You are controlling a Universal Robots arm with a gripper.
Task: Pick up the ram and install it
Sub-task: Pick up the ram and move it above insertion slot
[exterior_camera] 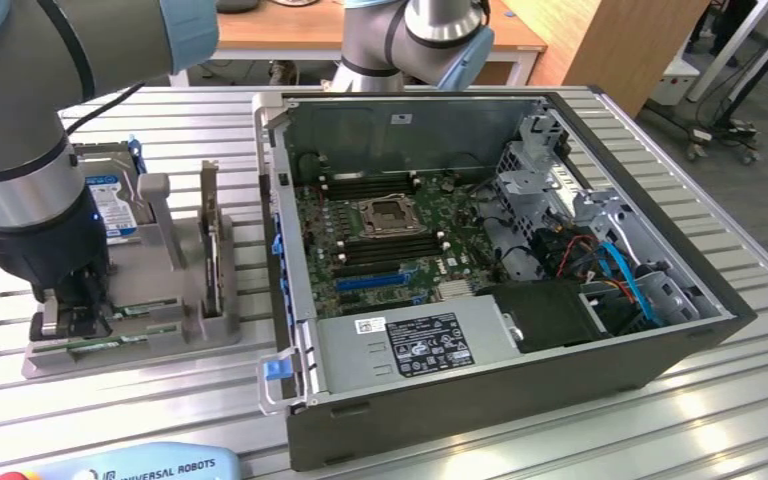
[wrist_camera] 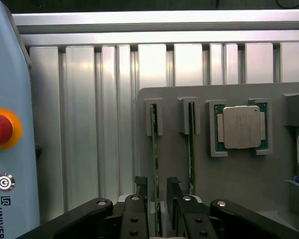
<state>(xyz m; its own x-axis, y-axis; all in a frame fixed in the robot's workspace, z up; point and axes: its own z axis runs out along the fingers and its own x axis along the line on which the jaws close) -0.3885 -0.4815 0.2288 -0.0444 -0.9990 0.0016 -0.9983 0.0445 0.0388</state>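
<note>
Though partly hidden, the edge-on ram stands between the fingers of the open end effector.

A silvery bench of ribbed aluminium slats, with grooves running between them, carries everything here. A dark grey metal computer tower case lies on its side on the slats, its open side facing up. Just beside the case, toward the exterior view's left, a flat pale grey plastic holder plate rests on the bench, with a narrow strip of bare slat between the two. In front of the case's near corner lies a light blue teach pendant with a red button, apart from the plate.
</note>
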